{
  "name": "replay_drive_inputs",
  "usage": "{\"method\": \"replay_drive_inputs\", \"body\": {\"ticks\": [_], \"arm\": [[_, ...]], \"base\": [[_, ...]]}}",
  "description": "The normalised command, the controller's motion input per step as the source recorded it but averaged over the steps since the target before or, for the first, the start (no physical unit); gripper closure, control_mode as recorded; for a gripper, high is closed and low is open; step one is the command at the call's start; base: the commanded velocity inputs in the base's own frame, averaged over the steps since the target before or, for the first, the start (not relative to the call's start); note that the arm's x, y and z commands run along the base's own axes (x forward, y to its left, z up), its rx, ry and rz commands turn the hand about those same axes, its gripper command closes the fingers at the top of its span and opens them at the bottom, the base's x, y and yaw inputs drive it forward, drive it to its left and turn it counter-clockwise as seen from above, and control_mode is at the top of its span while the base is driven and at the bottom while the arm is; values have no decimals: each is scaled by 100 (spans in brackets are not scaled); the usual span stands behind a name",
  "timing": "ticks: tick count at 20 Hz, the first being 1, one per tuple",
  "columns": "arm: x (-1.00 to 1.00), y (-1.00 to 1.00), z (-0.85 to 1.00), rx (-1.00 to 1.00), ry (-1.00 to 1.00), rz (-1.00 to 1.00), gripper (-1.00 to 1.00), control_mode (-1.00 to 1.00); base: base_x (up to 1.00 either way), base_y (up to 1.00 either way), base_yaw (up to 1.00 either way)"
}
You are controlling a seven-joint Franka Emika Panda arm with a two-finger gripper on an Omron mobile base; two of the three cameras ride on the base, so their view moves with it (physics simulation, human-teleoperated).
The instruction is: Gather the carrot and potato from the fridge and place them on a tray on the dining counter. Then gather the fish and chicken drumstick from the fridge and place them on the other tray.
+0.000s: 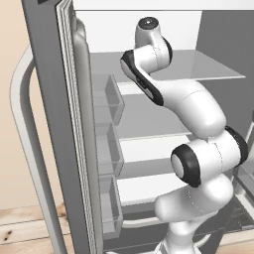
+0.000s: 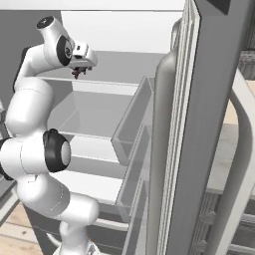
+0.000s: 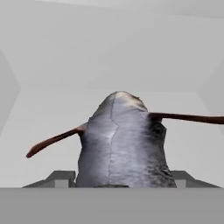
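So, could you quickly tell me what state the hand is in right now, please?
Hand: jaws set either side of the grey, red-finned fish on the fridge shelf; whether they grip it cannot be told.

The left base view looks forward from behind the white jointed arm (image 1: 198, 149), which rises at 5 o'clock; the open grey fridge door (image 1: 59, 124) stands near the lens at 9 o'clock. The right base view faces the same fridge interior from the opposite side, with the arm at 8 o'clock and a second grey door (image 2: 199, 124) close at 3 o'clock. Both share the translucent glass shelves (image 2: 89, 114). The hand view looks along the jaws, very near a grey scaled fish (image 3: 120, 144) on a pale shelf.
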Motion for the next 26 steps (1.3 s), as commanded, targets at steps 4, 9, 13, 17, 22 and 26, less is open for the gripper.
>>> {"method": "replay_drive_inputs", "body": {"ticks": [4, 9, 13, 17, 22, 26], "arm": [[-36, -1, -21, 0, -4, 0, 100, -100], [-63, -8, -13, 0, -21, 0, 100, -100], [-95, -36, 0, 0, -24, 0, 100, -100], [-100, -39, 13, 3, -19, 2, 100, -100], [-100, -10, 36, 1, -5, 9, 100, -100], [-100, 0, 63, 0, 0, 6, 100, -100]], "base": [[0, 0, 0], [0, 0, 0], [0, 0, 0], [0, 0, 0], [0, 0, 0], [0, 0, 0]]}}
